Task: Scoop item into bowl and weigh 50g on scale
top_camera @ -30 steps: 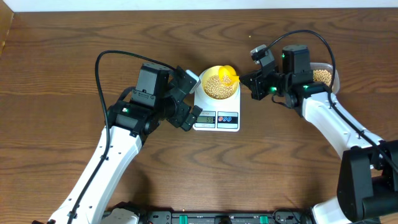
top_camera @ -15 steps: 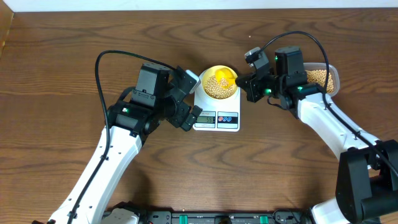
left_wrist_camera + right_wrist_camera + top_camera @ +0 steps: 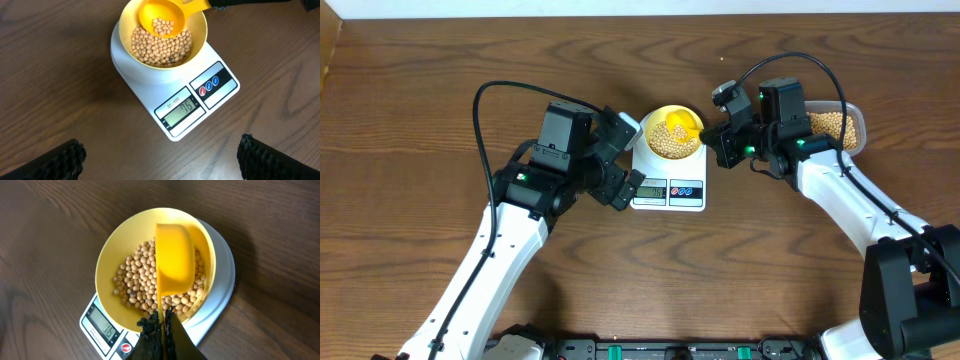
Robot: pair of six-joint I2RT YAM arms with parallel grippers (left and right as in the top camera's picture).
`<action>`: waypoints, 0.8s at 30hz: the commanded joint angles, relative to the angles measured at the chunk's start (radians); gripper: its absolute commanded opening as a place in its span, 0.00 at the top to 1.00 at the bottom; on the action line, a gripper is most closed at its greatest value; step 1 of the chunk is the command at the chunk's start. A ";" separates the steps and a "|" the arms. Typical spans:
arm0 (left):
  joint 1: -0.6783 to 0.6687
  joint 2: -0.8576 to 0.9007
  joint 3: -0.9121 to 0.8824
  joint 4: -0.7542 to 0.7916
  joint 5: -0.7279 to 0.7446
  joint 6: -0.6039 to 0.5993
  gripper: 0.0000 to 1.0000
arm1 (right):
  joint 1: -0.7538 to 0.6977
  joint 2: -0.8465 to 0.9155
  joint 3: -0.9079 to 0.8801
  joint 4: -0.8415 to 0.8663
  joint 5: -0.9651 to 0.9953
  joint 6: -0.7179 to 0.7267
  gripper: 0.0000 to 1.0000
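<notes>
My right fingers (image 3: 150, 336) are clamped on the scoop (image 3: 175, 255) over the bowl (image 3: 114, 250); my left fingers (image 3: 65, 160) are apart. If I tilt it, more beans (image 3: 135, 280) drop and the scale (image 3: 225, 282) may overshoot.

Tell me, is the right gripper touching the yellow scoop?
Touching. The right wrist view shows the right gripper shut on the handle of the yellow scoop.

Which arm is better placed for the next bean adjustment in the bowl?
Right. The right gripper is shut on the small yellow plastic scoop, held over the round yellow bowl of tan beans on the white rectangular digital scale. The left gripper hangs open, holding nothing.
</notes>
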 commanded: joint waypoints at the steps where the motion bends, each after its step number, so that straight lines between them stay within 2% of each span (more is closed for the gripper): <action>1: 0.004 -0.007 -0.003 -0.002 0.012 0.003 0.01 | 0.006 0.007 -0.003 -0.011 0.007 -0.013 0.99; 10: 0.004 -0.007 -0.003 -0.002 0.012 0.003 0.01 | 0.037 0.007 -0.003 -0.014 -0.018 -0.081 0.99; 24: 0.004 -0.007 -0.003 -0.002 0.012 0.003 0.01 | 0.045 0.007 -0.003 -0.023 -0.033 -0.106 0.99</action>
